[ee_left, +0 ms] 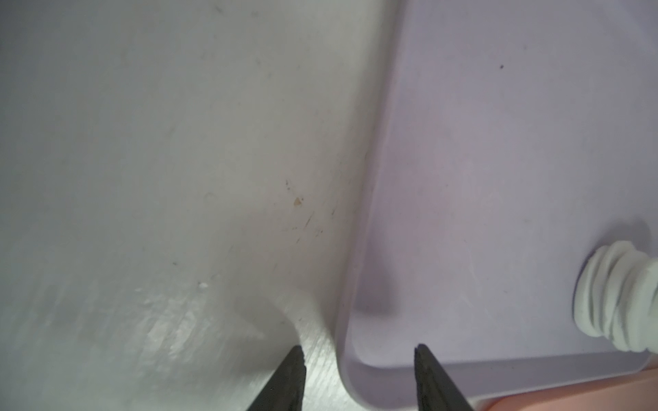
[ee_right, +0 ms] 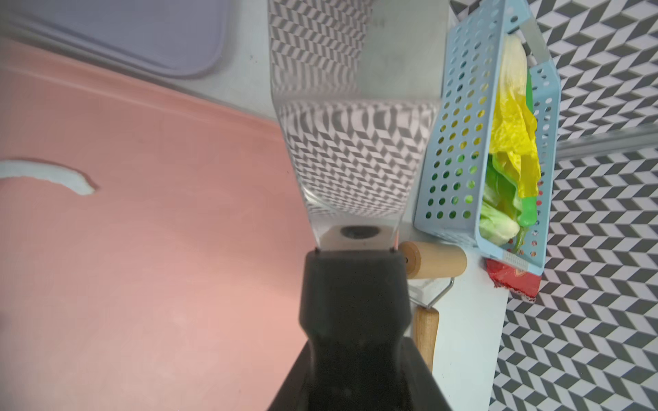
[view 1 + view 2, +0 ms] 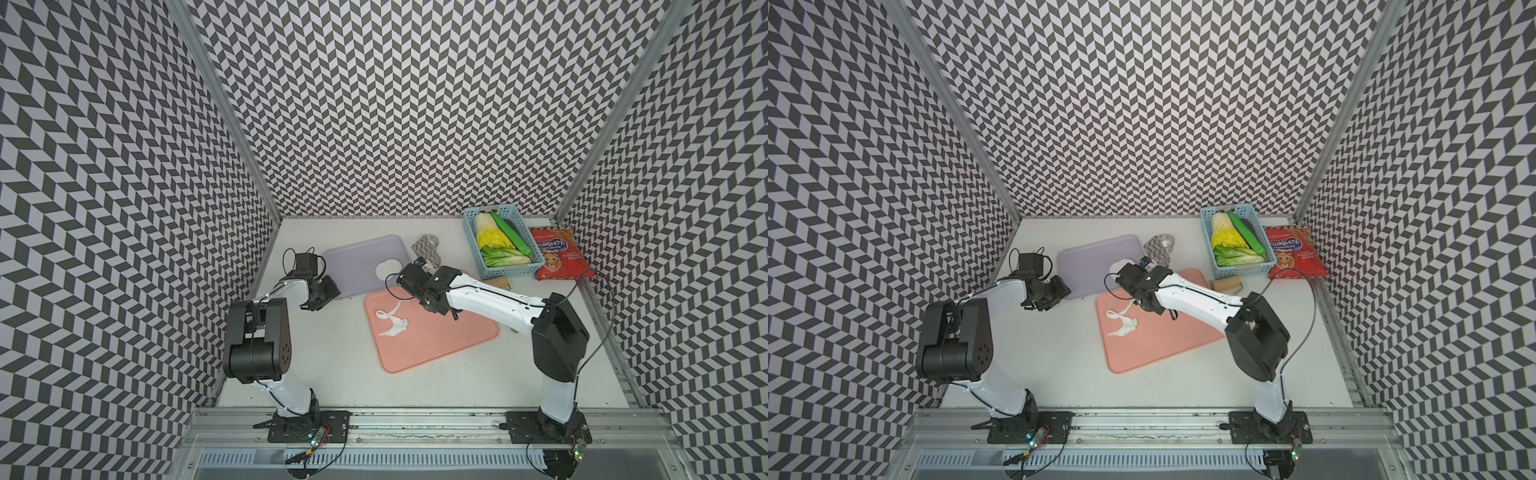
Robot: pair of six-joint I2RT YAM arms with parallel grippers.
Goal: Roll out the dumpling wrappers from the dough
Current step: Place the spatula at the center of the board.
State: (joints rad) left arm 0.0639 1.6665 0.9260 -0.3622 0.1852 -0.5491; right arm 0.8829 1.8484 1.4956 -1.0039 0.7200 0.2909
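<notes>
Steel scraper [image 2: 352, 160] clamped in right jaws, blade between purple tray [image 3: 357, 253] and blue basket [image 2: 452, 160]. Left jaws parted, tray corner straddled. Dumpling wrappers [image 3: 386, 270] stacked on tray, frame centre; dough [image 3: 399, 323] lying as scraps on pink mat [image 3: 449, 345]. Risk: tray dragged by left jaws, stack toppled.

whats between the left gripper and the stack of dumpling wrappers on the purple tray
Only bare purple tray floor lies between the left gripper and the dumpling wrappers, as the left wrist view shows.

Black-and-white zigzag walls [image 3: 395, 104] on three sides — silver metal posts [image 3: 223, 112] in the corners. Plain white surface [image 3: 332, 374] below — metal rail [image 3: 415, 419] along the front.
</notes>
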